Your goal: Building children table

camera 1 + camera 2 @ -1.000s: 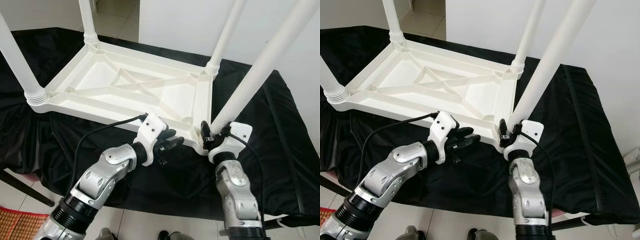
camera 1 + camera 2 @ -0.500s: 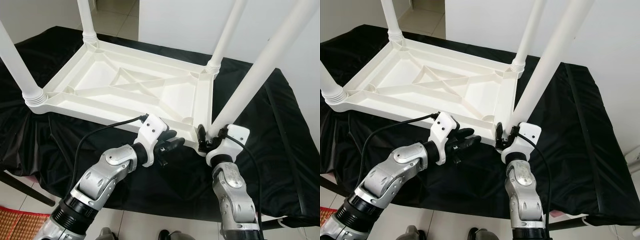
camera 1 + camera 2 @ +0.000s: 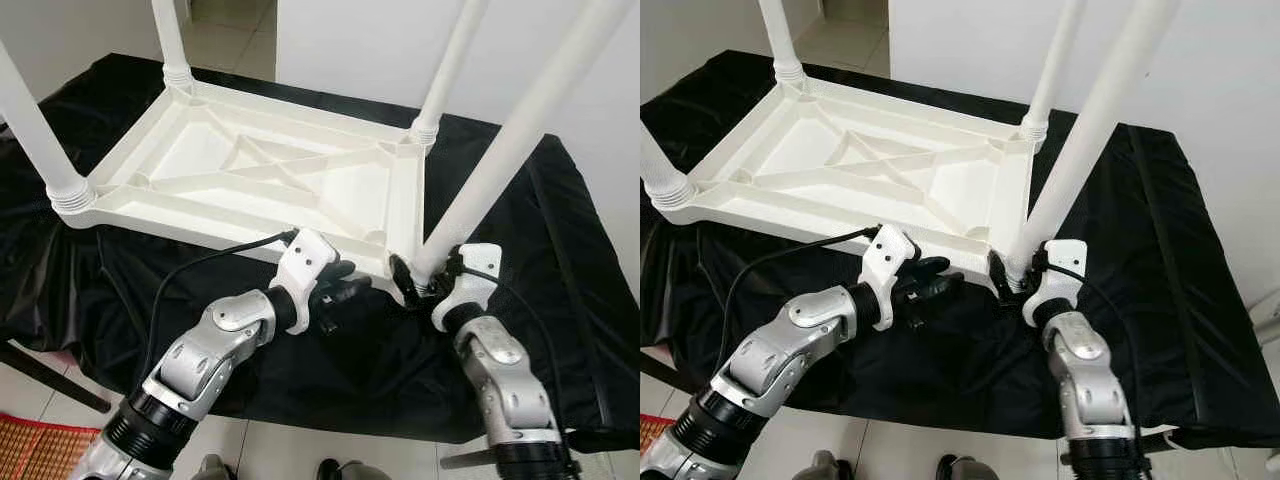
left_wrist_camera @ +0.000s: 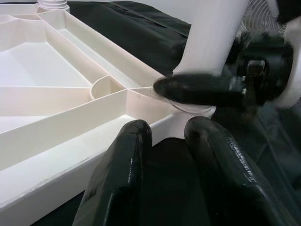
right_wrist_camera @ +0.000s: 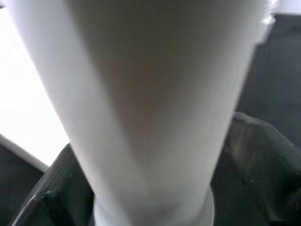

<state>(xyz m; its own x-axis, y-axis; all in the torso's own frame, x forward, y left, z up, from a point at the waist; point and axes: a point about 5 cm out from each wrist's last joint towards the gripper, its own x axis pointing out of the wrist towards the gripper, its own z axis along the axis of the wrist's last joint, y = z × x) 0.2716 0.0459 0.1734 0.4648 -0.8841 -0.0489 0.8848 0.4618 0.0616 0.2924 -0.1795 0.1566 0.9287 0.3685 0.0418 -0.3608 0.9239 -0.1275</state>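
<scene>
A white plastic children's table (image 3: 250, 170) lies upside down on a black cloth, legs pointing up. My right gripper (image 3: 420, 278) is open around the base of the near-right leg (image 3: 500, 150), just above its corner socket. In the right wrist view this leg (image 5: 155, 94) sits between the black fingers (image 5: 263, 160). My left gripper (image 3: 345, 285) hovers at the table's front rim, left of that corner. It is narrowly open, with only black cloth showing between its fingers (image 4: 127, 165). The left wrist view also has the leg (image 4: 211, 37) and a right finger (image 4: 202, 89) against it.
Three more legs stand upright: near-left (image 3: 35, 120), far-left (image 3: 170, 40) and far-right (image 3: 445, 60). The black cloth (image 3: 560, 250) drapes over the work surface, whose front edge is just under my forearms. A white wall rises behind, and a red mat (image 3: 30, 450) lies on the floor.
My right forearm has swung out to the right while the gripper is open around the leg's base. The left arm has held its place.
</scene>
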